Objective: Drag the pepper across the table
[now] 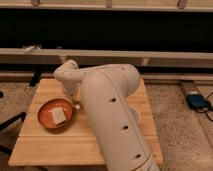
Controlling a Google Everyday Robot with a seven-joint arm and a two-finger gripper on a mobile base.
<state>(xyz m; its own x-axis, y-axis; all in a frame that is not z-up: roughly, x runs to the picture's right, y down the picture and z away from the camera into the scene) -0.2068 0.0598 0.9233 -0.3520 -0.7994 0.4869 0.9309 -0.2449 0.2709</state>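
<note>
Big white robot arm [112,115] fills the middle of the frame, rising from the bottom edge, lower right of centre, and bending at a fat elbow in the centre. Black dots run down its side. The forearm reaches to the upper left and ends in a rounded wrist, pointing down at the table.

Light wooden table [55,145] sits centre-left, plank top, grain lines visible. The arm covers much of its right half. Speckled floor around it on both sides.

Long pale ledge [165,56] crosses the whole frame behind the table, with dark glass above it.

Round orange plate [46,116] lies on the left part of the table, below the wrist. A white square [59,116] rests in it, right of the plate's centre.

Blue box [197,101] with a cable sits on the floor at the right edge.

Gripper [76,104] is at the end of the wrist, low over the table just beside the plate's right rim, mostly hidden behind the wrist and forearm. Fingers closed tight, narrow. Whether they hold anything cannot be told.

Pepper: not visible anywhere on the bare table; a small white bit shows at the gripper tip by the plate rim, too small to tell what it is.
</note>
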